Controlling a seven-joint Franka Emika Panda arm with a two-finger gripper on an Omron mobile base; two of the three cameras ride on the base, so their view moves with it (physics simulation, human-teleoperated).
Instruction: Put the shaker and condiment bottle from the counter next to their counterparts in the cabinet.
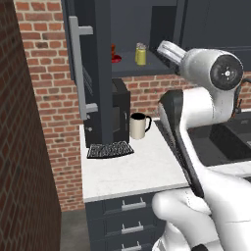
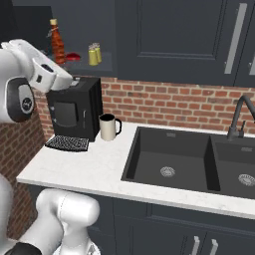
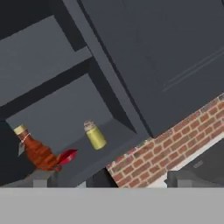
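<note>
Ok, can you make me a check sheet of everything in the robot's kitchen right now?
Surface: white counter, holding the mug and the coffee machine.
Job's things: condiment bottle upright on the cabinet shelf, small red thing beside it; two yellow shakers close together there.
Clutter: cream mug; black coffee machine.
Gripper: open, empty, facing the shelf.
Cables: nothing seen.
Surroundings: brick wall, dark sink, faucet.
</note>
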